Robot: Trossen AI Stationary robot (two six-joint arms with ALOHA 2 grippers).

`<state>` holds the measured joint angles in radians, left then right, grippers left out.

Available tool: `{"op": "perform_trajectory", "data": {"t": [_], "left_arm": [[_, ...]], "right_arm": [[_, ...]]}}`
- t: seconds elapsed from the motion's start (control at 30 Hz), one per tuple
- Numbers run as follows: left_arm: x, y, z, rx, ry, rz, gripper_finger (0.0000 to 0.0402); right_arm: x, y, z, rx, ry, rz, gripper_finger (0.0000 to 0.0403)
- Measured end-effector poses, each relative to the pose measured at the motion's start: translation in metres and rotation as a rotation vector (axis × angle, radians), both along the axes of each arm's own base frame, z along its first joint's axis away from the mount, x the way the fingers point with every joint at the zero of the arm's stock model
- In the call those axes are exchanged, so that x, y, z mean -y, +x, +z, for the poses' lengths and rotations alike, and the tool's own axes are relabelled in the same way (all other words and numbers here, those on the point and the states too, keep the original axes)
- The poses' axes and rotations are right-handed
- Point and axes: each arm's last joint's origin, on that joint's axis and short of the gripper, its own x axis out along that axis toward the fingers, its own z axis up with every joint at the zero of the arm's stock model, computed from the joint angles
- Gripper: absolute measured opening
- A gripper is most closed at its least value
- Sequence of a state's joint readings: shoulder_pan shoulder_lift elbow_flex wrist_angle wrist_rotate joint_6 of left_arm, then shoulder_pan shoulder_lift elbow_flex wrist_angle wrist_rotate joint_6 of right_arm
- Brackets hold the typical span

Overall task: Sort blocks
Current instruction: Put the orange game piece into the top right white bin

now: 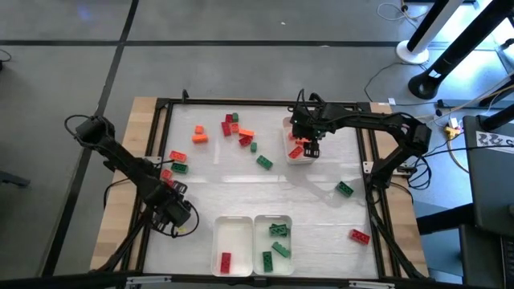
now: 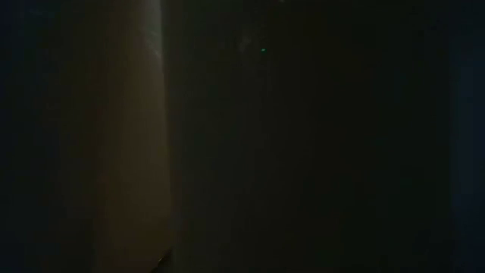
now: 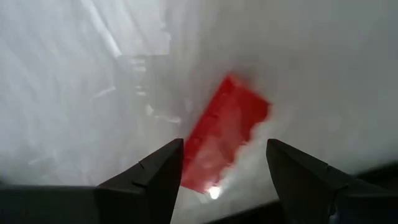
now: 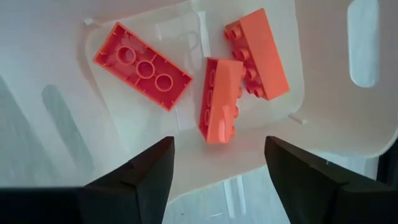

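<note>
Loose red, green and orange blocks (image 1: 233, 128) lie scattered on the white table top. My left gripper (image 1: 163, 183) is open and hangs low near the table's left edge. In the left wrist view its fingers (image 3: 225, 144) stand on either side of a blurred red block (image 3: 227, 127) without touching it. My right gripper (image 1: 307, 148) is open above a white tray (image 1: 291, 127) near the table's far middle. The right wrist view shows the gripper (image 4: 219, 140) over three orange blocks (image 4: 217, 99) lying in that tray (image 4: 280, 134). The low view is dark.
Two white trays stand side by side at the near edge: the left one (image 1: 230, 233) holds a red block (image 1: 226, 260), the right one (image 1: 261, 233) several green blocks (image 1: 279, 231). A green block (image 1: 344, 189) and a red block (image 1: 359, 235) lie toward the right edge.
</note>
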<state>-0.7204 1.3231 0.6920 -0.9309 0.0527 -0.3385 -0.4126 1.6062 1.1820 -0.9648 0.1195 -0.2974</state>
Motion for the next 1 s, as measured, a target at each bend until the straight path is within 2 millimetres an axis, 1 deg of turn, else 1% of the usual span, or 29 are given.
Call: {"op": "perform_trajectory", "data": {"t": [0.1,0.2,0.27,0.37,0.5,0.53,0.57,0.67,0.73,0.87,1.0], "left_arm": [[-0.003,-0.001,-0.009,0.038,0.030,0.004,0.0219],[-0.006,-0.004,-0.015,0.032,0.041,0.010,0.0218],[-0.007,-0.006,-0.017,0.016,0.038,0.025,0.0206],[-0.007,-0.007,-0.021,0.017,0.026,0.056,0.0169],[-0.004,-0.002,-0.022,0.063,-0.019,0.103,0.0098],[-0.002,-0.001,-0.022,0.074,-0.031,0.117,0.0081],[-0.002,0.000,-0.021,0.082,-0.041,0.132,0.0076],[0.001,0.003,-0.020,0.109,-0.074,0.187,0.0076],[0.003,0.009,-0.015,0.129,-0.097,0.213,0.0076],[0.006,0.023,0.002,0.174,-0.139,0.253,0.0076],[0.008,0.038,0.024,0.237,-0.197,0.289,0.0076]], "right_arm": [[-0.002,-0.004,0.007,0.008,-0.004,0.000,0.0250],[-0.005,-0.011,0.017,0.026,-0.008,0.001,0.0250],[-0.008,-0.016,0.025,0.042,-0.012,0.002,0.0250],[-0.012,-0.025,0.038,0.093,0.005,0.010,0.0250],[-0.024,-0.033,0.056,0.198,0.054,0.054,0.0250],[-0.029,-0.035,0.061,0.222,0.063,0.072,0.0250],[-0.034,-0.037,0.065,0.245,0.071,0.093,0.0250],[-0.054,-0.043,0.078,0.307,0.085,0.172,0.0250],[-0.068,-0.046,0.085,0.335,0.083,0.230,0.0250],[-0.100,-0.049,0.093,0.373,0.108,0.338,0.0250],[-0.132,-0.049,0.094,0.374,0.162,0.408,0.0250]]}}
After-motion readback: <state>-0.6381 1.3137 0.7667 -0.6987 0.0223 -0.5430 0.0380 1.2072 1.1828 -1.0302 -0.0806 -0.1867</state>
